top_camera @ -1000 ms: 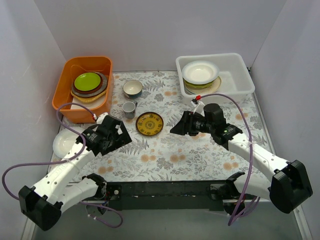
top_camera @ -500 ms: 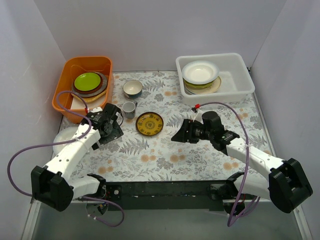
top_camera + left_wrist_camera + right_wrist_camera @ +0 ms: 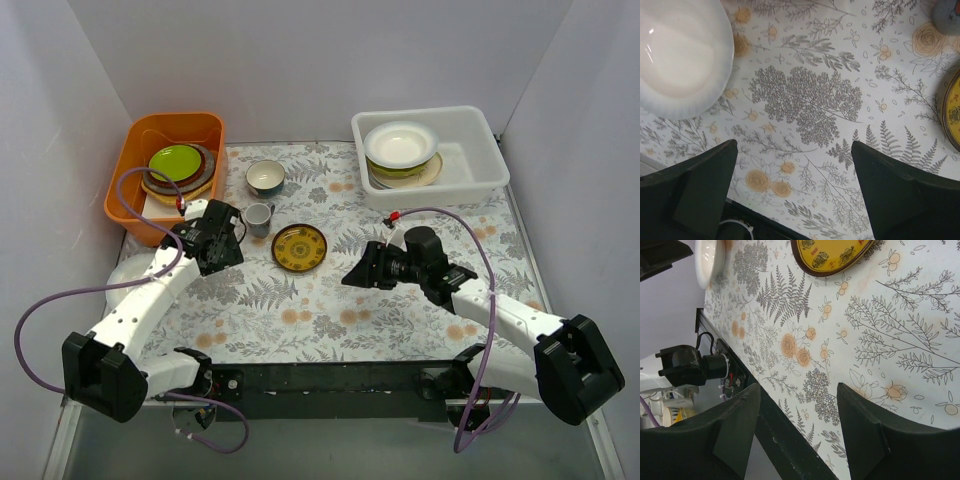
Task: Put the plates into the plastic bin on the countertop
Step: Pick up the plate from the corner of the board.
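Top external view first: the left gripper (image 3: 208, 240) is being held wide open over the countertop (image 3: 330, 310), near the orange tub's (image 3: 130, 195) near corner and just left of the grey cup (image 3: 258, 217). Nothing is being gripped. In the left wrist view only leafy cloth is being shown between the fingers (image 3: 700, 190).

A plain white plate (image 3: 122, 276) is being left flat at the left edge of the cloth, partly hidden by the left arm (image 3: 150, 300). The top-left corner of the left wrist view is being filled by it.

The right gripper (image 3: 357, 272) is being held low over the middle of the cloth, pointed left. Its jaws are being kept parted a fair bit, with nothing between them.

The small brown-and-yellow patterned plate (image 3: 299, 247) is being left flat between the two grippers, touched by neither.

Over in the far right corner, a stack of plates (image 3: 400, 150) is being held by the plastic bin (image 3: 470, 170), with a cream one on top. More plates are being kept in the orange tub, with a lime plate (image 3: 175, 162) on top. A small bowl (image 3: 266, 177) is being left just beyond the cup.
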